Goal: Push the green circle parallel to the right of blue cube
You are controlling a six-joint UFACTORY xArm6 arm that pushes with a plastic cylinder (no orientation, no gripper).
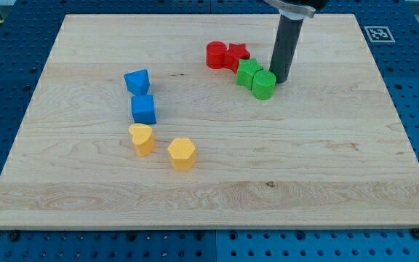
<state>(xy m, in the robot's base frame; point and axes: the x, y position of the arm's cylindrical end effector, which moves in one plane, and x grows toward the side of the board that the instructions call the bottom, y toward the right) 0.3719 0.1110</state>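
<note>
In the upper middle of the frame, my tip (280,79), a fingerless rod, sits just right of the green circle (263,85), far from the blue cube (143,110) at left.

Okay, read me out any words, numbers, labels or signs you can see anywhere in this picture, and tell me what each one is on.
No readable words or numbers anywhere.
Square black-and-white marker at the wooden board's top right corner: a coded pattern, no text.
The blocks and my tip carry no labels.

wooden board (326,167), red, green, blue, yellow blocks
</note>
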